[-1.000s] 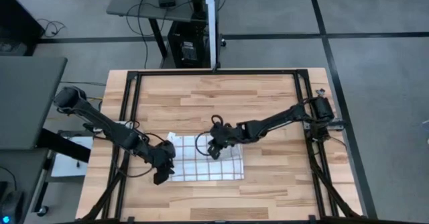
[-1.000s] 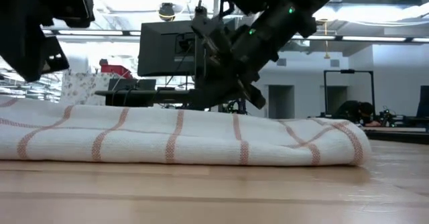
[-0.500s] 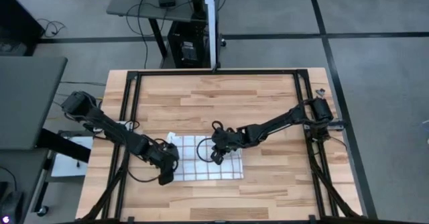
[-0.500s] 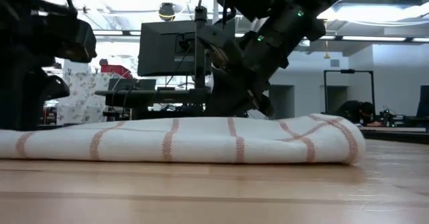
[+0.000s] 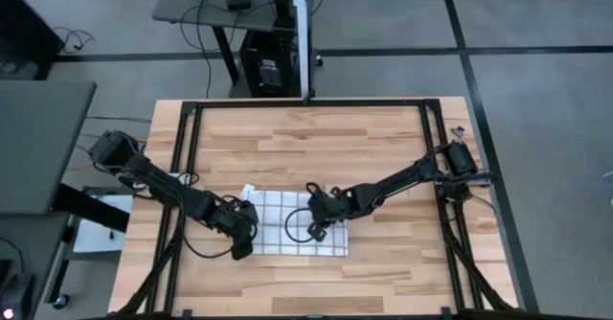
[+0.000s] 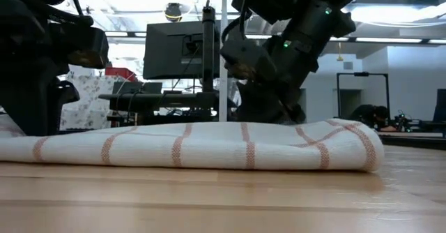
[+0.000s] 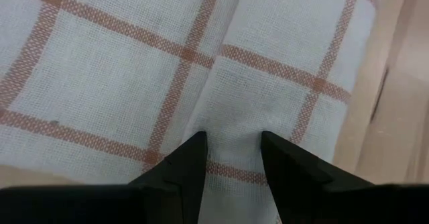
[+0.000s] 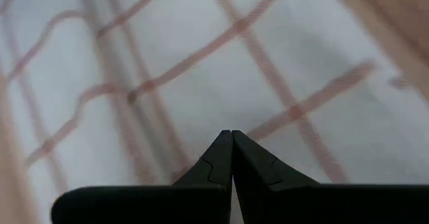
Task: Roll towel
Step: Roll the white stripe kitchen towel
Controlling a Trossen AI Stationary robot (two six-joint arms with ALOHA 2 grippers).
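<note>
**Both grippers down on folded towel**

Shifted since a second ago: right arm swung nearer and lower, gripper moved from the towel's far edge onto its middle; left arm drawn in tighter at the left end. Towel flatter too, with the left-hand hump seen in the low view pressed down.

Wood table carrying the towel, folded flat near the front edge, left of centre. Right gripper resting on the cloth's middle, fingers pressed fully together, nothing visibly caught between them. Left gripper at the towel's left end, fingers parted, straddling a raised crease without pinching it.

Likely trouble: only the top layer caught, so layers slide apart and the roll starts loose or crooked. Uneven pull from either side, and bunching instead of rolling.
</note>
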